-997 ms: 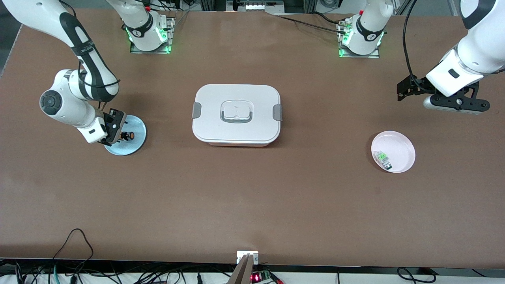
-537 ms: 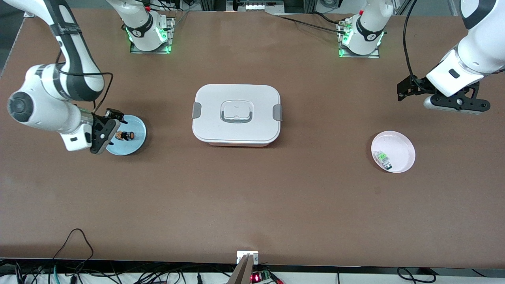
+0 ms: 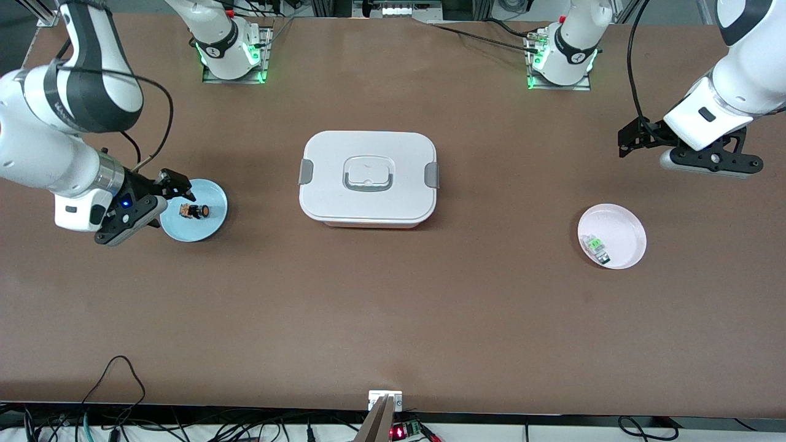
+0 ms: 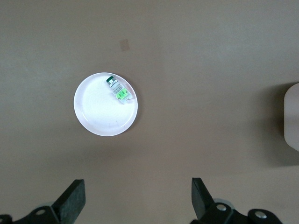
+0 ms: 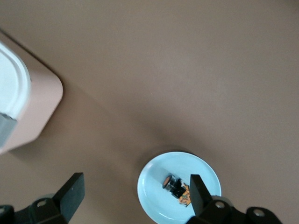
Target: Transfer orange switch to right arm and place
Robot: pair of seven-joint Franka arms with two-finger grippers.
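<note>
The orange switch (image 3: 196, 211), tiny and black with an orange part, lies on the pale blue plate (image 3: 187, 230) toward the right arm's end of the table. My right gripper (image 3: 174, 186) is open and empty. It hangs over the plate's rim, apart from the switch. In the right wrist view the switch (image 5: 176, 185) lies on the plate (image 5: 154, 196) beside one finger of the open gripper (image 5: 134, 196). My left gripper (image 3: 632, 140) waits, open and empty, over bare table toward the left arm's end; it also shows in the left wrist view (image 4: 138, 200).
A white lidded box (image 3: 368, 178) stands in the middle of the table. A pale pink plate (image 3: 623, 227) with a small green-and-clear component (image 3: 597, 247) sits below the left gripper; both show in the left wrist view, plate (image 4: 100, 116) and component (image 4: 117, 89).
My right gripper has drawn back from the blue plate toward the right arm's end of the table and risen. The switch stays on the plate. The left arm has not moved.
</note>
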